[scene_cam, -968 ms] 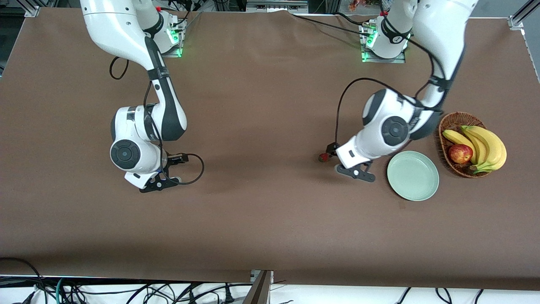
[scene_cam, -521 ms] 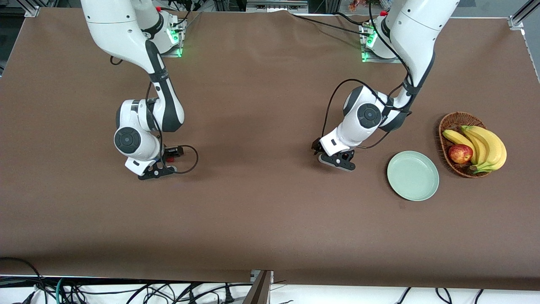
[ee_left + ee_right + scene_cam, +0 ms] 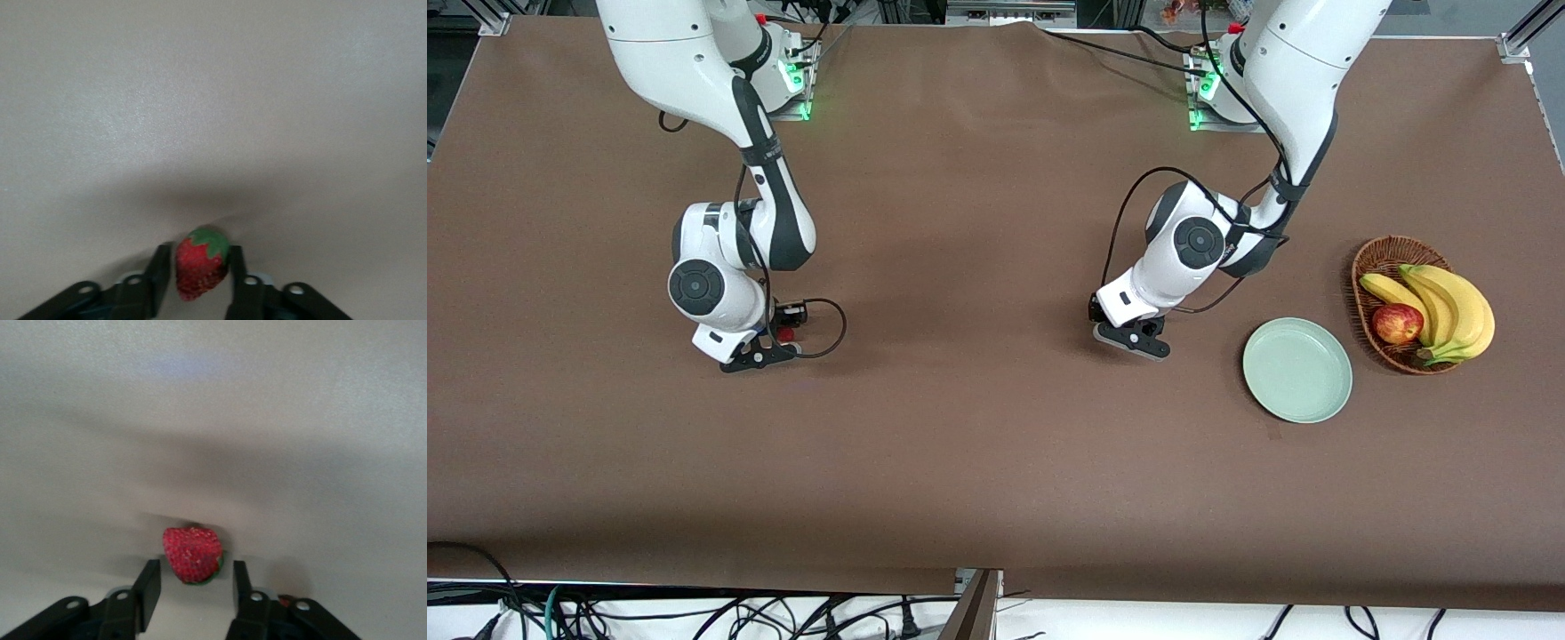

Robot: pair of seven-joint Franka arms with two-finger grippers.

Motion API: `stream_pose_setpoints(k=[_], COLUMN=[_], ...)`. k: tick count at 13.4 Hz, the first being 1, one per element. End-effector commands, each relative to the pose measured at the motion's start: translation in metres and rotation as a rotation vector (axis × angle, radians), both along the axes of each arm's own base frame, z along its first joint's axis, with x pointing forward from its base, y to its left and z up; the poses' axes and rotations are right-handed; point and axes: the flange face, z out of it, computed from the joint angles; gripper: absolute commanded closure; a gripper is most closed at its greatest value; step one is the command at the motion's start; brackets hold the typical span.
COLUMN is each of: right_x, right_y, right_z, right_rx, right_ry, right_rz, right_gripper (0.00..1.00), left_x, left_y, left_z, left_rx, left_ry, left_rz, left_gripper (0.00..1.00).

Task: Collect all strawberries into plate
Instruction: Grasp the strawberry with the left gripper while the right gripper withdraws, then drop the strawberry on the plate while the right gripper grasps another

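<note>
Left hand [image 3: 197,275]: we see its fingers closing around a strawberry [image 3: 199,269]. Right hand [image 3: 193,587]: fingers narrowing, not yet touching its strawberry [image 3: 192,555]. Plate [image 3: 1297,370] empty; carrying follows.

the left arm's wrist hides its strawberry [image 3: 200,269], not yet gripped, from front.

Table [image 3: 996,444]: matt brown cloth covering. Plate [image 3: 1297,370]: smooth, pale green, slight sheen. Basket [image 3: 1371,267]: woven brown wicker. Strawberries [image 3: 200,265]: rough, seeded skin.
</note>
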Motion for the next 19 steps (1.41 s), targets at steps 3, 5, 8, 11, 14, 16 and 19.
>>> stream_pose_setpoints(k=[3,5,8,11,14,16,19], right_x=[-0.003,0.01,0.019,0.024,0.005,0.0,-0.019], right_y=[0.003,0.012,0.05,0.119,0.212,0.265,0.341], right_z=[0.007,0.022,0.048,0.092,0.101,0.097,0.1], right_rx=[0.016,0.027,0.036,0.039,0.062,0.128,0.207], right_ry=[-0.024,-0.052,-0.059,-0.074,-0.095,-0.09,-0.09], right_rz=[0.016,0.013,-0.011,-0.095,-0.216,-0.283,-0.312], right_gripper=[0.89,0.9,0.9,0.9,0.9,0.9,0.9], left_x=[0.023,0.041,0.063,0.073,0.082,0.085,0.084], left_y=[0.049,0.095,0.175,0.26,0.291,0.299,0.299], left_z=[0.054,0.075,0.089,0.075,0.053,0.057,0.059], left_rx=[0.052,0.069,0.048,-0.01,-0.073,-0.073,-0.077], left_ry=[0.018,0.086,0.153,0.12,0.088,0.075,0.077], left_rz=[-0.118,-0.228,-0.4,-0.552,-0.636,-0.649,-0.654], left_gripper=[0.99,0.96,0.9,0.86,0.65,0.0,0.0])
